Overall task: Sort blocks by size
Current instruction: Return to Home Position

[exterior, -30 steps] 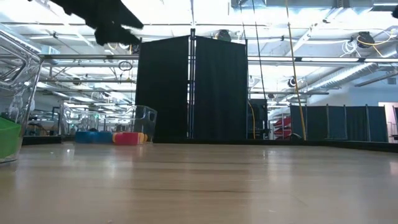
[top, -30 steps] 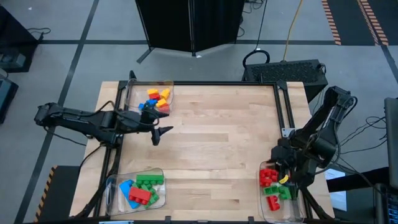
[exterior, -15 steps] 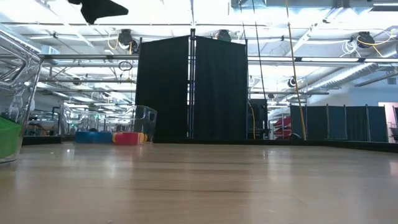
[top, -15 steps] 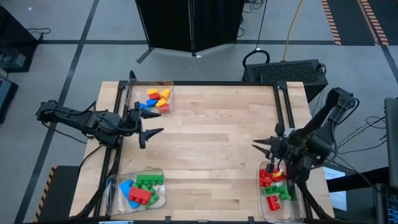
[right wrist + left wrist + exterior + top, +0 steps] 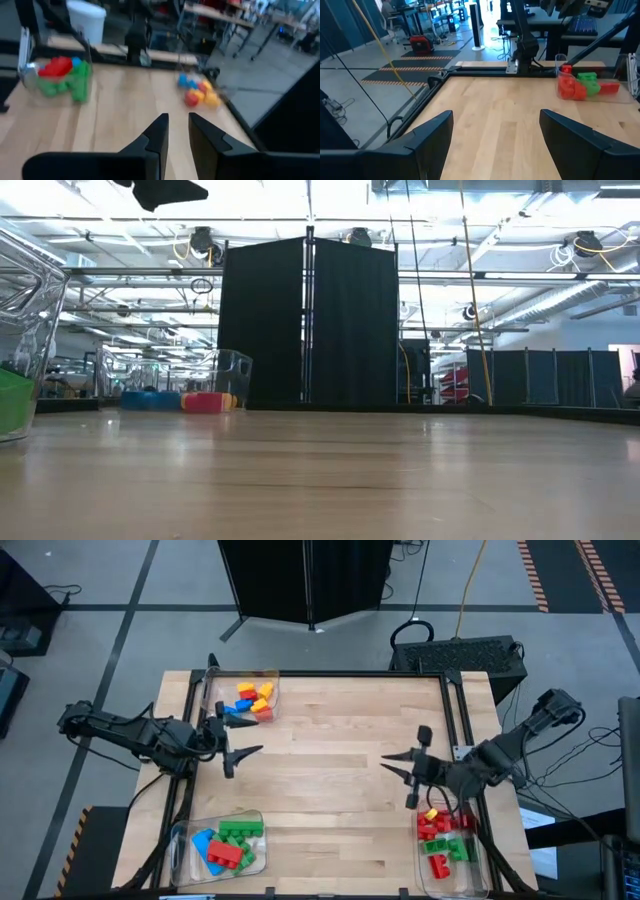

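Wood table (image 5: 340,740); blocks (image 5: 252,700) binned; left hand (image 5: 248,732) spread, right hand (image 5: 392,764) barely parted.

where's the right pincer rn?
High view: right pincer hangs over bare wood on the right side of the table, just up and left of the bottom-right tray holding red and green blocks.
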Tool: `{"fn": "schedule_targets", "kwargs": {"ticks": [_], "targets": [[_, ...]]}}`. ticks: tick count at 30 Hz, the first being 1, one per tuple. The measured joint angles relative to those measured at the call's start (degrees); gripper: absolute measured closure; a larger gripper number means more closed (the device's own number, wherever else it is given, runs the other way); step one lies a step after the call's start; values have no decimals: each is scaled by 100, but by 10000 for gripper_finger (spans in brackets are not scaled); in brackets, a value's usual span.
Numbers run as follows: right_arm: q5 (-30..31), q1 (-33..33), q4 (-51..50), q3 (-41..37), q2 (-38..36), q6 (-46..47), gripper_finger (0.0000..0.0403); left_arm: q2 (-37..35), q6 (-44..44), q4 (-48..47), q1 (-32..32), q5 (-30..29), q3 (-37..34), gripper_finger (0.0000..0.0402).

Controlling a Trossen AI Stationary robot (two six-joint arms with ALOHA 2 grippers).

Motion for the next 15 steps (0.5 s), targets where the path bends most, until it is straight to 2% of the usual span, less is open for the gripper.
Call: {"fn": "schedule_targets", "kwargs": {"ticks": [4, 8, 11, 15], "targets": [[-405, -486, 1132, -37, 2, -944, 344, 35, -135, 45, 0, 26, 0, 104], [-1405, -976, 2732, -361, 2, -1776, 344, 70, -420, 6, 4, -6, 0, 104], [-2114, -1421, 3495, -642, 2, -1892, 344, 80, -438, 7, 0, -6, 0, 104], [-2602, -1957, 3638, -937, 9, -1742, 350, 79, -428, -31, 0, 11, 0, 117]]}}
